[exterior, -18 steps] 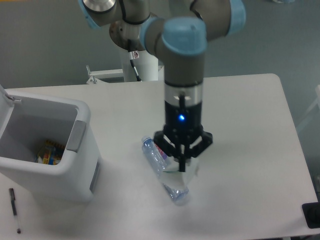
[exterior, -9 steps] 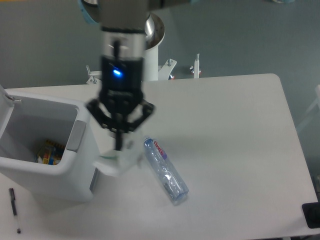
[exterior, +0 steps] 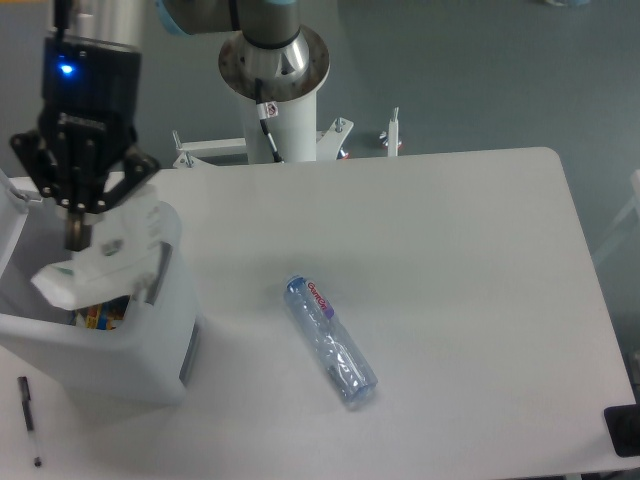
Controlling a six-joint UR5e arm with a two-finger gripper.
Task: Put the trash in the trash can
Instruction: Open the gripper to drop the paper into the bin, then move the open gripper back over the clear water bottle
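Note:
My gripper (exterior: 76, 235) is shut on the white crumpled paper wrapper (exterior: 100, 255) and holds it over the open white trash can (exterior: 165, 340) at the left. The wrapper hangs at the height of the can's rim, above its opening. The clear bluish crushed plastic bottle (exterior: 330, 342) with a red-and-white label lies on its side on the white table (exterior: 470, 260), well to the right of the can. Colourful trash (exterior: 98, 312) lies at the bottom of the can.
A thin black pen (exterior: 29, 420) lies on the table in front of the can. The arm's white base post (exterior: 275, 90) stands behind the table's far edge. A dark object (exterior: 625, 430) sits at the table's front right corner.
My gripper has carried the paper wrapper left, from beside the bottle to over the trash can's opening. The bottle has stayed where it lay.

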